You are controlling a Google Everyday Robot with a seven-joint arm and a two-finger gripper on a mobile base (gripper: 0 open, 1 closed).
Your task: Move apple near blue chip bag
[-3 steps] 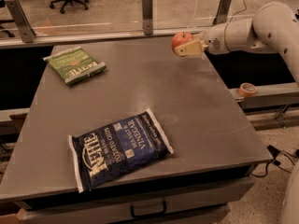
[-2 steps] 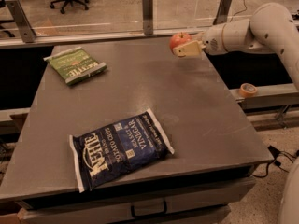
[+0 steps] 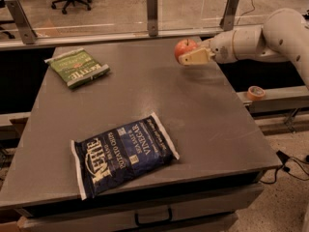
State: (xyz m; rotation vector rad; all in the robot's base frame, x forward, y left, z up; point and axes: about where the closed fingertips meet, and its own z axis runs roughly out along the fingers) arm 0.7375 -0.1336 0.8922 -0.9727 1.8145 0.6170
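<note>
Blue chip bag [image 3: 123,154] lies flat near the table's [image 3: 212,129] front edge, unmoved over the last second. Further back, on the left, the green chip bag [image 3: 79,67] has not shifted either. At the far right the gripper [image 3: 186,53] has its fingers clamped around the apple [image 3: 185,46], lifted clear of the surface — it has crept slightly leftward over the table. The carry looks begun, yet apple and bag are well apart — most of the travel remains.

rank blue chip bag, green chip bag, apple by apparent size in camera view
blue chip bag (nearest, so its lead may be exaggerated)
green chip bag
apple, in the end effector, far right over the table
</note>
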